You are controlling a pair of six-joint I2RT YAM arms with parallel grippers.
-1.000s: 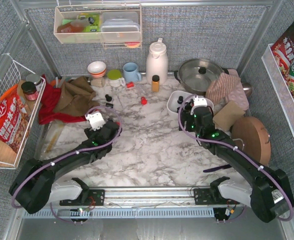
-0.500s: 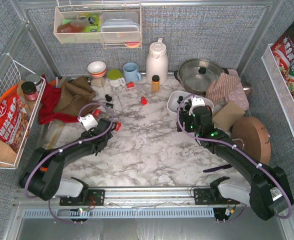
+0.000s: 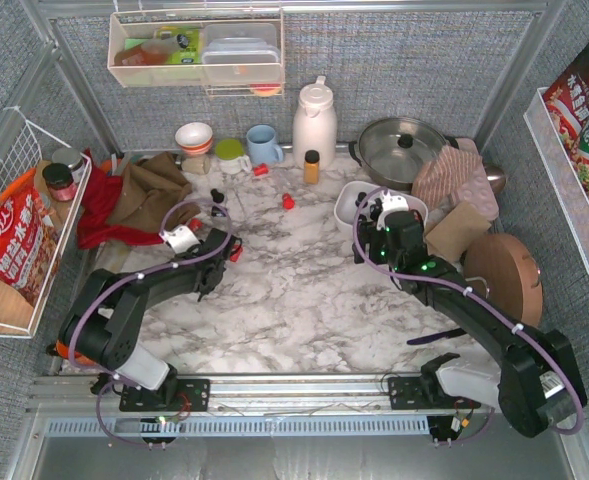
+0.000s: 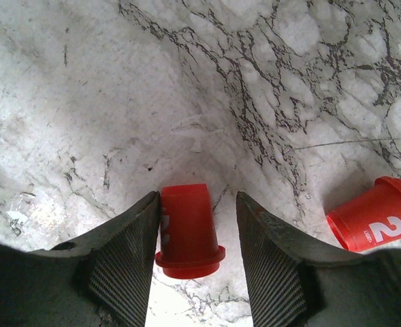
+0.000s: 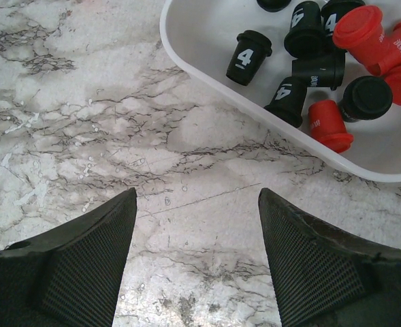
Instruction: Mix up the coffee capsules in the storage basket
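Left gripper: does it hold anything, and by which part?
Nothing gripped yet: the red capsule lies between the fingers of the left gripper; one touches its side, the other stands apart.

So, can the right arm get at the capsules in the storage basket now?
Probably yes: the right claw hangs open over the table just outside the storage basket, and nothing lies between it and the coffee capsules inside.

surface (image 5: 186,170): grey-veined marble-look, smooth, faint sheen | storage basket (image 5: 200,34): glossy white plastic | coffee capsules (image 5: 248,58): smooth red and black plastic | left pincer pads (image 4: 125,266): matt black, ribbed texture
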